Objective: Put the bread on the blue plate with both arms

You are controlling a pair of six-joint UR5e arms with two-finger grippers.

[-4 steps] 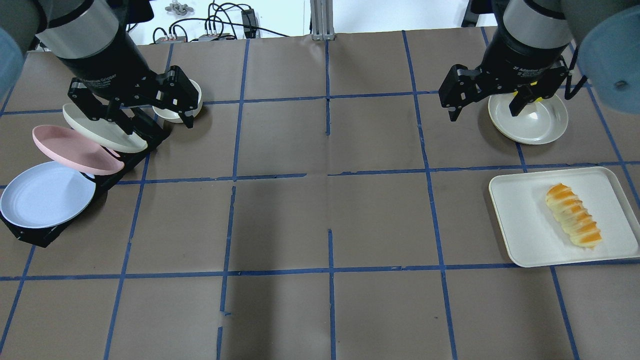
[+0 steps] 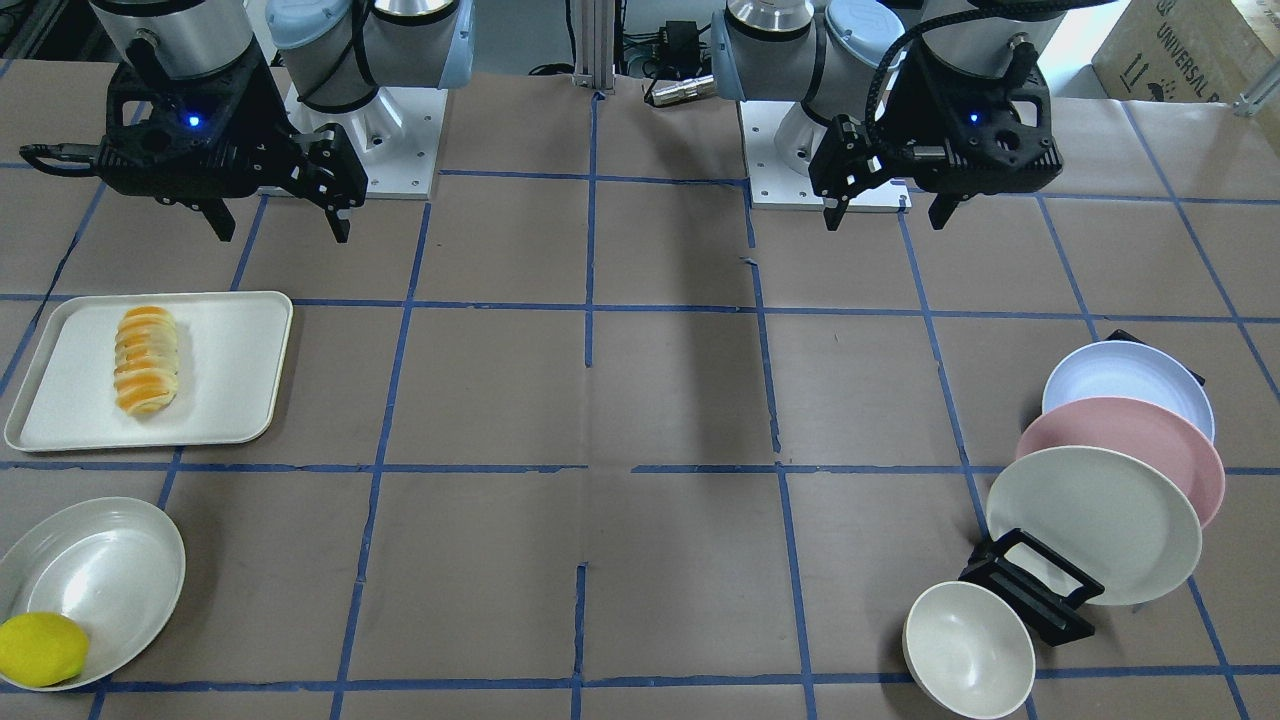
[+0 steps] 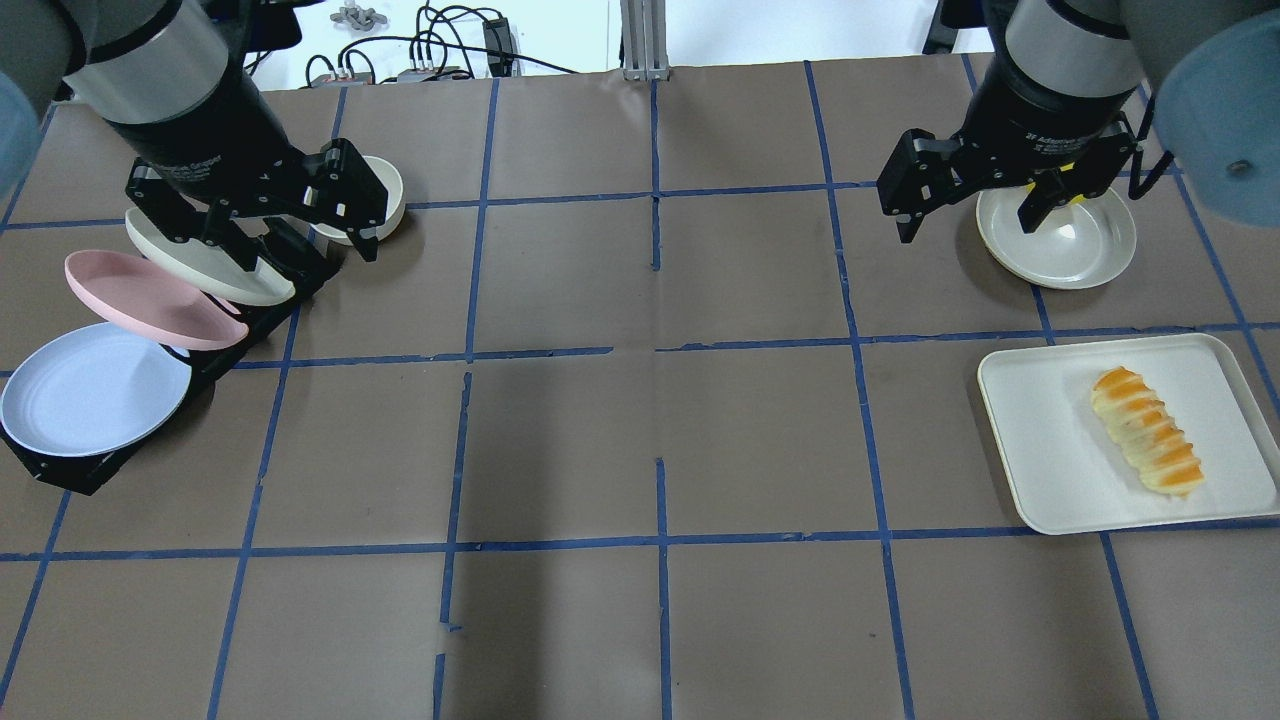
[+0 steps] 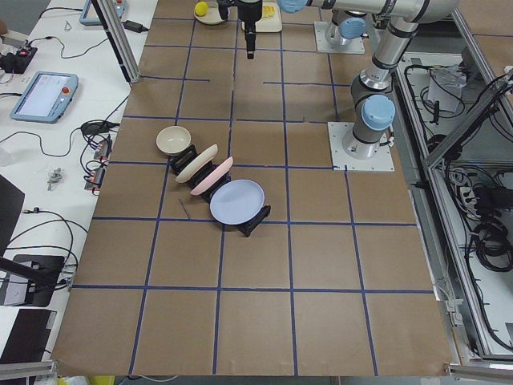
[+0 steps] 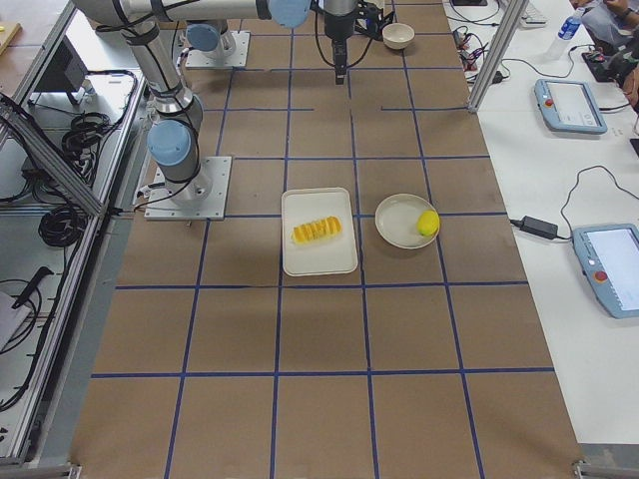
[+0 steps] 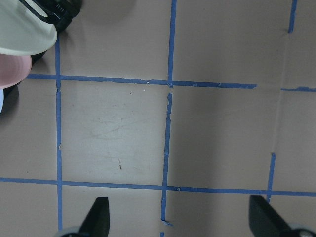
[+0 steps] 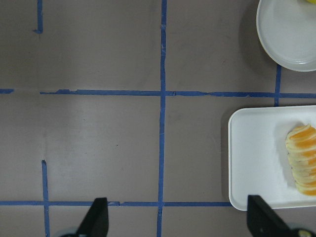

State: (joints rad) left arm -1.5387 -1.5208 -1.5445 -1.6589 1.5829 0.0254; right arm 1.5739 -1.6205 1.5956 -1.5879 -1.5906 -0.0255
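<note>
Table (image 3: 640, 450) of brown paper, ruled into squares by blue tape, takes up the whole scene. The left arm (image 2: 960, 40) and the right arm (image 2: 180, 35) hang high over the robot's side of it, well apart. The left gripper (image 2: 886, 215) has its fingers spread wide and holds nothing. The right gripper (image 2: 284, 228) is spread just as wide, also bare.

On the robot's right lies a white rectangular tray (image 3: 1040, 440). On the robot's left a black rack (image 2: 1030, 590) props up three tilted plates in a row. The cream plate (image 2: 1095, 520) is farthest from the robot. The pink plate (image 3: 150, 300) is in the middle, and the blue plate (image 3: 90, 390) is nearest the robot.

A round white dish (image 2: 100, 570) sits beyond the tray. A small cream bowl (image 2: 968, 650) stands just beside the rack's far end. The bread (image 3: 1145, 430) rests on the tray, toward its outer side, the whole table away from the blue plate. A yellow lemon (image 2: 40, 648) sits at the dish's rim
</note>
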